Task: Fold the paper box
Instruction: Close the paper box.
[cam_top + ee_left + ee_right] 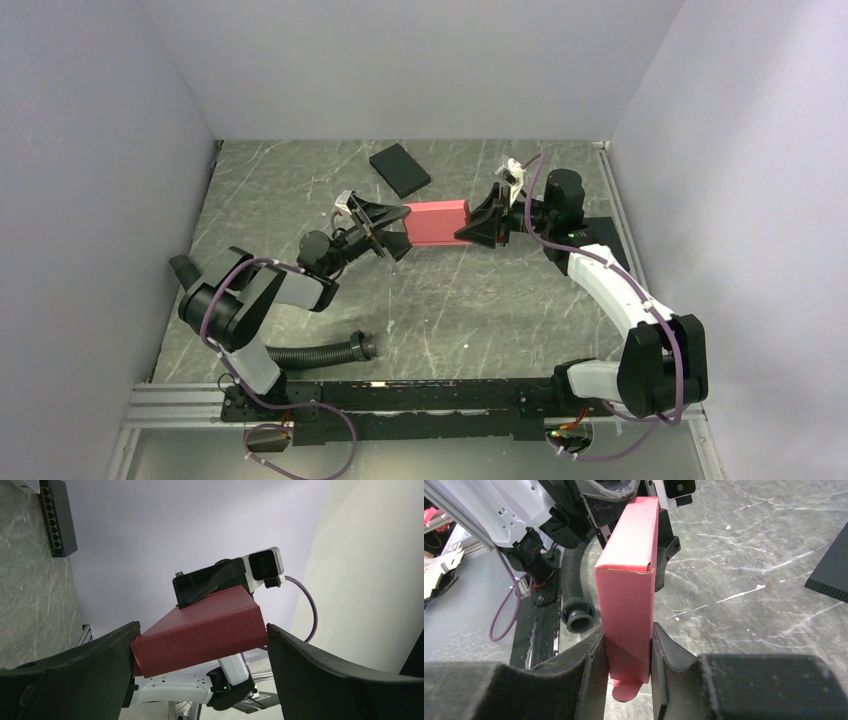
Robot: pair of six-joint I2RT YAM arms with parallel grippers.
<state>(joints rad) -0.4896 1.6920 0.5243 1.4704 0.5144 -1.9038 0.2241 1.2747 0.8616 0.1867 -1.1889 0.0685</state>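
The pinkish-red paper box (436, 222) is a closed flat rectangular box held in the air over the middle of the table, between the two arms. My right gripper (478, 222) is shut on its right end; in the right wrist view the fingers (591, 660) press both broad faces of the box (626, 595), and a small round tab hangs below. My left gripper (397, 232) stands wide open around the other end. In the left wrist view the box (200, 632) spans almost the whole gap, one corner against the left finger (107, 650).
A black flat box (400, 169) lies on the table behind the arms, also showing at the right edge (831, 575). A black corrugated hose (320, 352) lies near the left arm's base. A black network switch (57, 517) sits by the wall. Grey walls enclose three sides.
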